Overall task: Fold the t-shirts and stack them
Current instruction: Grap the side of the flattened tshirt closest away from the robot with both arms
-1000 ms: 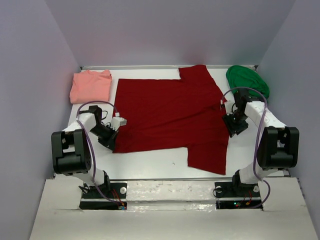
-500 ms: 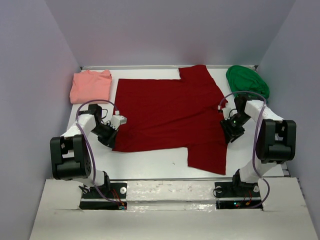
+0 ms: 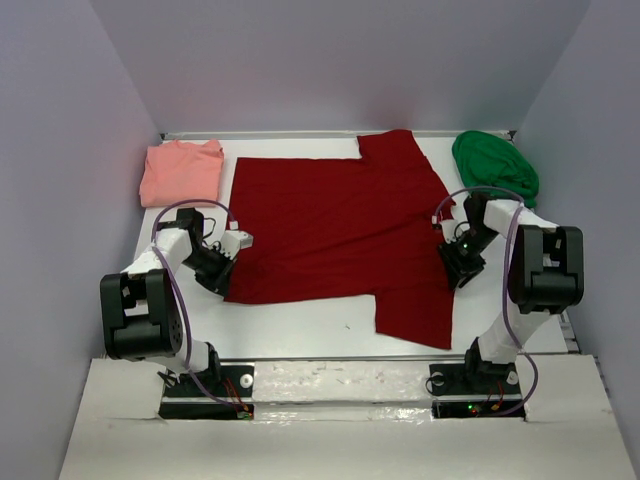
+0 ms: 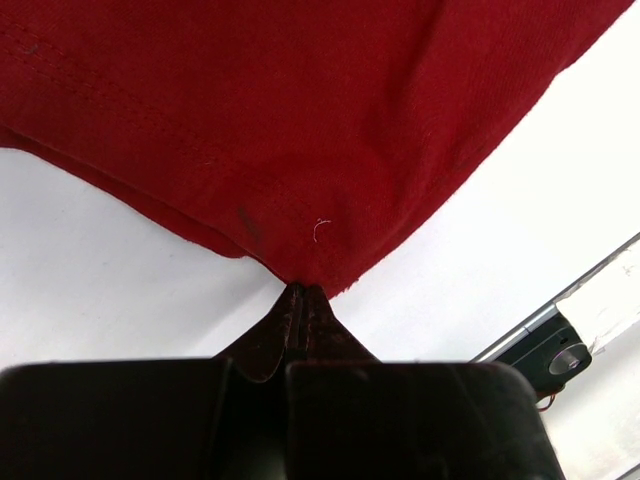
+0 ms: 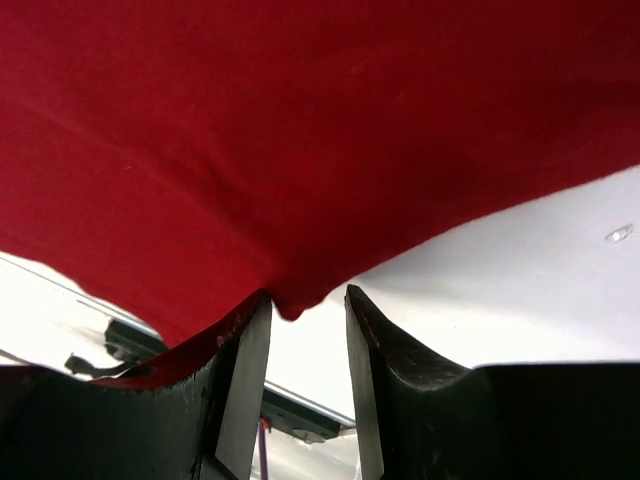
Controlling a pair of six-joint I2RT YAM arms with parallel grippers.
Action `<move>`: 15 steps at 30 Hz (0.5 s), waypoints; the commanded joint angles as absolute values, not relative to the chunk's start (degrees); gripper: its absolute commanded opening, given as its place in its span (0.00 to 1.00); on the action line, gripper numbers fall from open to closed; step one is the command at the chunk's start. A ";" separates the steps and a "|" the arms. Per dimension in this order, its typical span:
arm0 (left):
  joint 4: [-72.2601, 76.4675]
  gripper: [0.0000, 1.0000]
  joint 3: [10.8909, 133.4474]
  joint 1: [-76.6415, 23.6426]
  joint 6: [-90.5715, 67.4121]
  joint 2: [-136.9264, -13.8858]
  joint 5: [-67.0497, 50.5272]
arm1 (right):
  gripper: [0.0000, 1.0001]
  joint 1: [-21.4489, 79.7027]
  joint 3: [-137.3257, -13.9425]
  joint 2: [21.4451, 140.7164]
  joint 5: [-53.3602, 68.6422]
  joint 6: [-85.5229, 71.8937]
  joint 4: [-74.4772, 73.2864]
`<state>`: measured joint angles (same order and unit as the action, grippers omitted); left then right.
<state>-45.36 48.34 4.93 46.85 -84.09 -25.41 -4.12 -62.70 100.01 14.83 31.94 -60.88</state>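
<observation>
Two robot arms bend low over a white tabletop (image 3: 300, 325), one at each side of a dark red t-shirt (image 3: 340, 230) spread flat in the middle. The left pincer (image 4: 297, 292) is clamped tight on the shirt's near left corner. The right pincer (image 5: 305, 300) stands partly apart, the shirt's soft right edge dipping between its fingers. There are three cloth shirts in all: a salmon-pink t-shirt (image 3: 182, 172) lies folded far left and a bright green t-shirt (image 3: 494, 163) lies bunched far right.
</observation>
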 commanded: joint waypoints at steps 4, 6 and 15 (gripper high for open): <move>-45.97 0.00 47.81 4.57 46.41 -83.50 -25.31 | 0.41 -4.22 -61.43 102.83 12.57 32.08 -56.69; -45.88 0.00 47.73 4.48 46.32 -83.32 -25.22 | 0.41 -4.22 -61.96 104.06 12.74 31.99 -56.25; -45.88 0.00 47.81 4.39 46.23 -83.50 -25.14 | 0.08 -4.22 -64.07 105.74 14.68 31.82 -57.13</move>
<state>-44.95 48.34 4.82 46.37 -84.09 -25.21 -4.12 -63.40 104.79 13.82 31.22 -59.81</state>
